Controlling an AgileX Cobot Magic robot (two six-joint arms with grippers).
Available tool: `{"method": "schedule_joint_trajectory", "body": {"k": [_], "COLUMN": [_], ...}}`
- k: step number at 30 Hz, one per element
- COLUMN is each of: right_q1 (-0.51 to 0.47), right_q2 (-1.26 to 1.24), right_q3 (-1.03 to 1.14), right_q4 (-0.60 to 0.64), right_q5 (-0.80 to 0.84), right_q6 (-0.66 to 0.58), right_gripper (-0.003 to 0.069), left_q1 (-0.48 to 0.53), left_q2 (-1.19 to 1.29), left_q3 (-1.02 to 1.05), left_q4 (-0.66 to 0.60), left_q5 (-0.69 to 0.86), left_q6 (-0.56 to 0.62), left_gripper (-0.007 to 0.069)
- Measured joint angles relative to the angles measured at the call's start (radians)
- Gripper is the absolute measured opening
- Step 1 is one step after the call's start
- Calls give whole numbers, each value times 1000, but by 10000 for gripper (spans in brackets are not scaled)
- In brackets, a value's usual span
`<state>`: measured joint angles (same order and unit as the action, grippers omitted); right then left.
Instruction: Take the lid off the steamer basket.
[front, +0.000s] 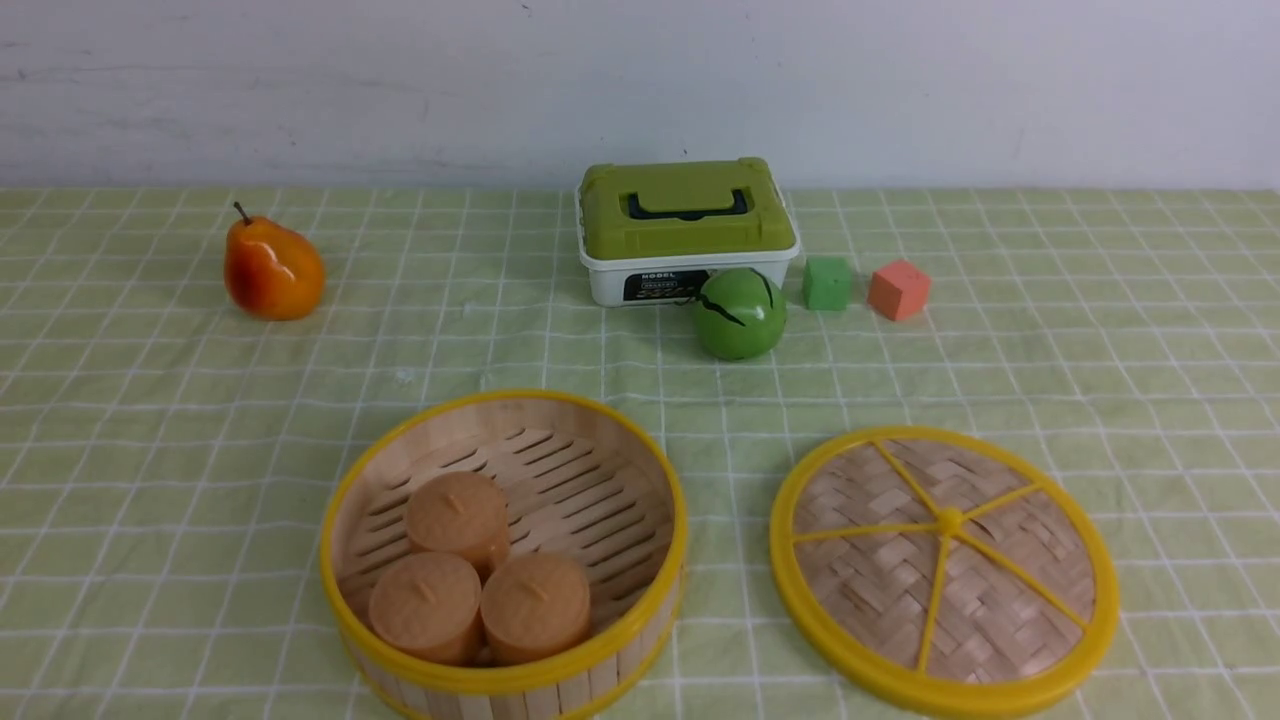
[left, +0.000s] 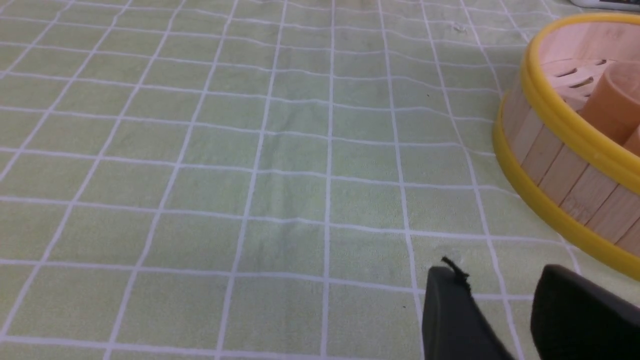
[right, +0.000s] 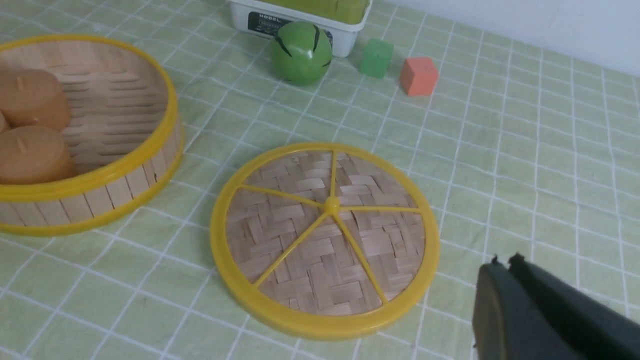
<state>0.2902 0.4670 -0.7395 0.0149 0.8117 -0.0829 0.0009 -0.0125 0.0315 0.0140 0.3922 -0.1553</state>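
Already the lid lies flat on the tablecloth, just to the right of the basket and not touching it. My right gripper is clenched on nothing high above the table. My left gripper stands parted beside the basket wall. I judge the only risk to be a careless arm sweep, which could knock the lid or jostle the three buns.
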Motion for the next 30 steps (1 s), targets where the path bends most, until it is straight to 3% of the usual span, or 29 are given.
{"method": "schedule_joint_trajectory", "body": {"k": [12,16,17,19,22,30], "right_q1": [0,-1,-13,-29,-143,-324], "right_q2": [-7,-49,-95,-129,-292,-450], "right_q3": [48,191,304,370,583,761], "right_q4": [-50,-46,-40,-39,-40,-40], "right_q5": [19,-209,-371,-450,-629,-661], "right_q6": [0,1,17,33,116,222], "right_gripper": [-10,-6,-4,-3,2,10], "left_q1": [0,0,0,0,0,0], "left_q2": [0,0,0,0,0,0], "left_q3": [0,0,0,0,0,0], "left_q4": [0,0,0,0,0,0], "left_q5": [1,1,1,1,1,1], "left_q6": [0,0,0,0,0,0], "left_gripper": [239,239,239,239,239,239]}}
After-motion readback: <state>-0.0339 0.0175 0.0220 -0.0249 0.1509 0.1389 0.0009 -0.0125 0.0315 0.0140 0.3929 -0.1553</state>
